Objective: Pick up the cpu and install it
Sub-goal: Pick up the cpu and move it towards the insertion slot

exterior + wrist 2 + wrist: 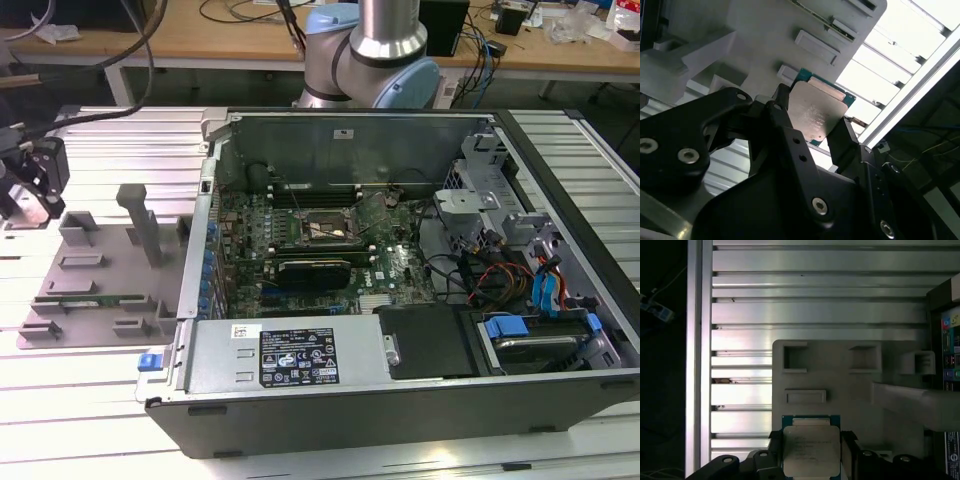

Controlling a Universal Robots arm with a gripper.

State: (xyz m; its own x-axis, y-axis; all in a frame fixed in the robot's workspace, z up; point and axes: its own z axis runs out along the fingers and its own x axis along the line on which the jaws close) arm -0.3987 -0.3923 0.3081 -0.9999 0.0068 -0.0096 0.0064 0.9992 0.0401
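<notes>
The cpu (818, 111) is a flat square chip with a silvery top plate and a green rim. It sits between two black fingers (781, 111), and my gripper (812, 122) is shut on its opposite edges. In the first wrist view the cpu (811, 449) hangs over the grey fixture plate (840, 390), held by the gripper (811, 442). In the exterior view the gripper (33, 195) is at the far left, above the left end of the fixture plate (100, 260). The black square socket (325, 228) lies inside the open computer case (400, 380), far from the gripper.
The fixture plate carries raised grey blocks (140, 215) and a long green memory stick (95, 298). Slatted aluminium table (815, 300) surrounds it. The case holds cables (490, 275), a drive bay (530, 335) and a power supply (290, 355). The arm's base (375, 60) stands behind the case.
</notes>
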